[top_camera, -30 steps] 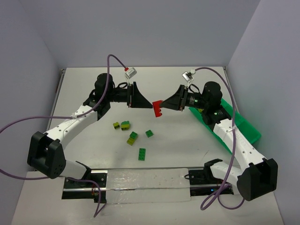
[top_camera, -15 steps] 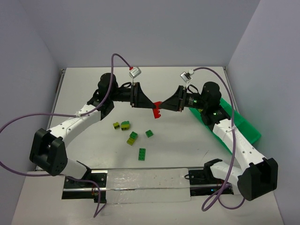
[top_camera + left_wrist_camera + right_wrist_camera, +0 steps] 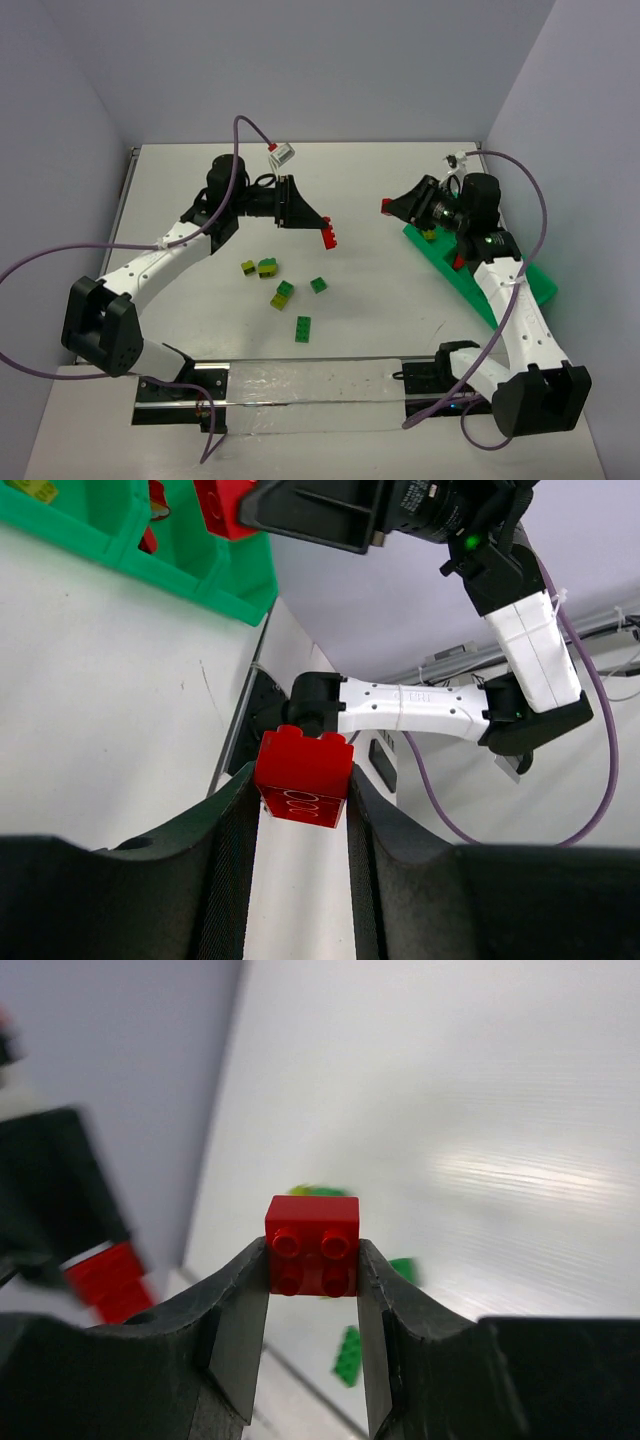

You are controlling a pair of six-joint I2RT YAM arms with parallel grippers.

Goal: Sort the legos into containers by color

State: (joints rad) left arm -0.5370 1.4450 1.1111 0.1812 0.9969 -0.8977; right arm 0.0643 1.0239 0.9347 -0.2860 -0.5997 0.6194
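My left gripper (image 3: 323,231) is shut on a red lego (image 3: 329,237) above the table's middle; in the left wrist view that brick (image 3: 303,776) sits pinched between both fingers. My right gripper (image 3: 393,206) is shut on a second red lego (image 3: 385,206), held just left of the bright green tray (image 3: 523,272); the right wrist view shows its studs (image 3: 313,1245) facing the camera. Several loose legos lie on the table: a yellow-green one (image 3: 248,267), a green-and-yellow stack (image 3: 267,267), another stack (image 3: 284,293), and dark green ones (image 3: 318,285) (image 3: 303,328).
The tray's divided compartments (image 3: 120,540) hold a few bricks, red and yellow-green among them. A long clear plate (image 3: 310,395) and both arm bases sit at the near edge. Purple cables loop over each arm. Walls close in the table at the back and on both sides.
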